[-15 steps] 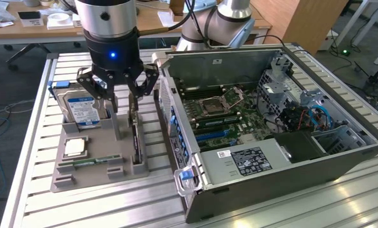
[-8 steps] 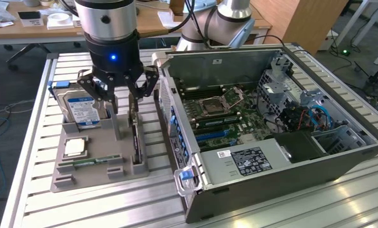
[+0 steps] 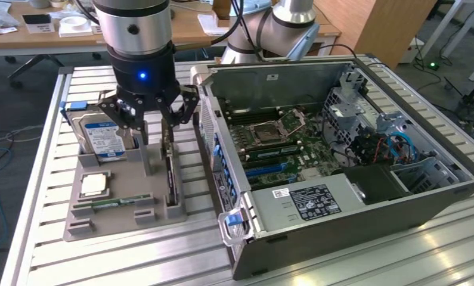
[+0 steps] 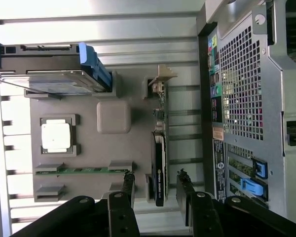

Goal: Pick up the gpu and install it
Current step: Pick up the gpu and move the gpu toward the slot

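Exterior view, gpu: the gpu (image 3: 170,173) stands on its thin edge in a slot of the gray tray (image 3: 121,223) on the table (image 3: 77,262). It is on the side next to the computer case (image 3: 340,202).
Exterior view, long way: the gpu's long side runs from the far end of the tray to the near end.
Exterior view, jaws: they are wide apart and hold nothing. They hang right above the gpu.
Exterior view, neighbour: the hard drive (image 3: 101,140) stands to the exterior view's left of the jaws.
Wrist view, gpu: the gpu (image 4: 159,163) looks like a thin dark strip, seen from above.
Wrist view, jaws: the black fingers (image 4: 129,187) stand one on each side of the strip and do not touch it.
Wrist view, line-up: the gpu's flat faces look toward the fingers, and I think it lies straight below the gap.
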You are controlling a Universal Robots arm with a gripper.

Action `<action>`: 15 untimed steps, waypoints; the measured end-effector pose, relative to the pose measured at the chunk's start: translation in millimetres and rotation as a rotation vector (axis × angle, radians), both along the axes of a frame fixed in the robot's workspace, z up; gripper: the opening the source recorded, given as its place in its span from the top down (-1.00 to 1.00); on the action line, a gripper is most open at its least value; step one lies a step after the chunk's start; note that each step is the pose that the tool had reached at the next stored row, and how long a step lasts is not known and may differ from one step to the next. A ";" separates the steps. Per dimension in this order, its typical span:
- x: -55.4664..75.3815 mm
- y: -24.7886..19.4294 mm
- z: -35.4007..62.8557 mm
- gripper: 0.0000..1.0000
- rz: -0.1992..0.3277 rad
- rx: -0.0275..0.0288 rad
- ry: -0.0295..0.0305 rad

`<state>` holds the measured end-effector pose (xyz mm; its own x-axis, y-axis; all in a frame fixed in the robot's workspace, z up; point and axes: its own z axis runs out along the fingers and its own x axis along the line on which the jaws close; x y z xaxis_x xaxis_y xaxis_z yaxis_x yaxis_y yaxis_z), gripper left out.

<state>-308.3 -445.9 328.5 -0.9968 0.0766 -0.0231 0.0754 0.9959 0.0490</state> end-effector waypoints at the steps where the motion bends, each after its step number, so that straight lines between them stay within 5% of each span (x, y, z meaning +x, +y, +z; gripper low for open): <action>1: 0.0 0.0 -0.5 0.05 0.000 0.0000 0.0000; 15: 0.0 0.0 -4.4 0.05 0.000 0.0001 -0.0001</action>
